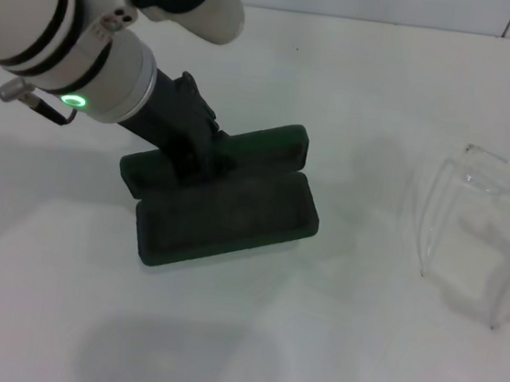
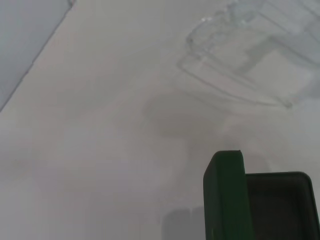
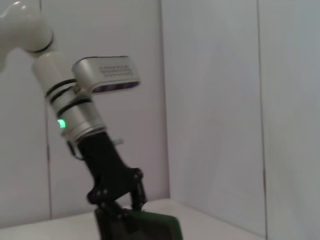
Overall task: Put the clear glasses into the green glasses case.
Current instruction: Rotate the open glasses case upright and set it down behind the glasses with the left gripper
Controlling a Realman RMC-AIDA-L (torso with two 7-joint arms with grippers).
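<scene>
While my right arm moves, status from the left gripper out:

Left gripper (image 1: 199,152): down at the case's hinge end, black fingers on the lid edge. I read it as pinched on the lid, judging by the right wrist view, where the fingers (image 3: 136,192) close over the green rim. Likely there to hold the open case up off the table.

Case (image 1: 225,211): open, held above the table (image 1: 386,95), lid standing up behind the tray, dark lining facing up, nothing inside. Left wrist view shows the lid edge (image 2: 225,195) upright with the tray beside it.

Glasses (image 1: 481,226): on the table, well apart from the case toward my right, temple arms pointing toward the near edge. Not in the case yet. Clear plastic, so edges are hard to pick out.

Right gripper: not visible in any view; a dark sliver at the head view's right edge may be part of it, can't tell. State unknown.

Next, my guess: right arm picks the glasses while left keeps the case steady.
</scene>
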